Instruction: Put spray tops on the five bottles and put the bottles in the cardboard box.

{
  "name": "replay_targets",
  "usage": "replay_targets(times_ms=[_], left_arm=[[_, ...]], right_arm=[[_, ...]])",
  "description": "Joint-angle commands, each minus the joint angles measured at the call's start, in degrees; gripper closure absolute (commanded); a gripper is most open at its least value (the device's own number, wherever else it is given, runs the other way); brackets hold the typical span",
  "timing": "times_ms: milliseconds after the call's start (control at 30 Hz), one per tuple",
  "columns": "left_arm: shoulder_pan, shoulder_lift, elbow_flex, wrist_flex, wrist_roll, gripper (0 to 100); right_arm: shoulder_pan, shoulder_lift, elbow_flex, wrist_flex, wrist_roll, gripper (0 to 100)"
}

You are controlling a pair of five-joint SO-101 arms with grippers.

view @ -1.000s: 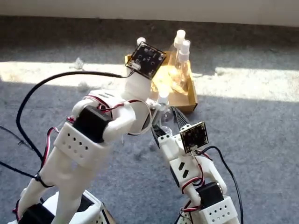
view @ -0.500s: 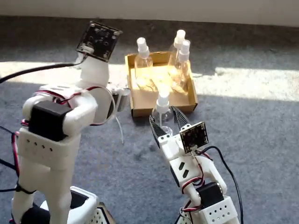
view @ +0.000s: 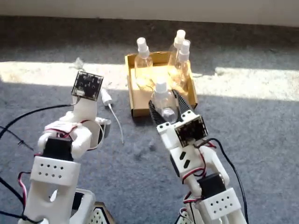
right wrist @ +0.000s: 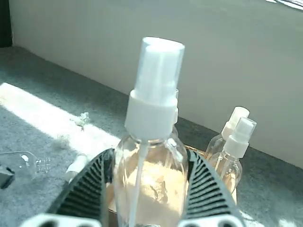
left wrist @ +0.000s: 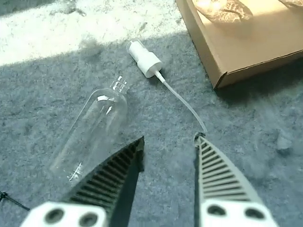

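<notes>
Right gripper [right wrist: 149,161]: my jaws were clenched on a clear spray bottle [right wrist: 150,142], which stood upright with a white spray top [right wrist: 158,61] seated on its neck. In the high view the bottle was over the near side of the cardboard box [view: 140,111]. I could not tell whether its base touched the box floor.

In the box, a lone capped bottle [view: 143,58] stood upright at the far left corner. A pair of capped bottles [view: 183,60] stood just beside each other at the far right.

Left gripper [left wrist: 169,138]: my jaws were released and held nothing, above the grey carpet [left wrist: 265,142]. Just beside them an uncapped bottle [left wrist: 92,135] lay on its side. A loose spray top [left wrist: 144,59] with its dip tube [left wrist: 182,101] lay between that bottle and the box.
</notes>
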Motion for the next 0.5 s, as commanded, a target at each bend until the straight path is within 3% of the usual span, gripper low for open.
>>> replay_targets(times_ms=[0,167,467], left_arm=[[-1.6,-10.2,13.5,-10.4,-2.3,84],[-1.3,-18.2,22.9,-18.7,-2.4,84],[-1.7,-22.6,24.7,-20.0,-2.5,84]], right_arm=[[-0.4,17.1,-14.3,-2.7,-3.3,99.4],[-0.5,39.7,-27.0,-14.5,-10.6,99.4],[-1.6,66.1,-35.1,-32.4,-6.5,99.4]])
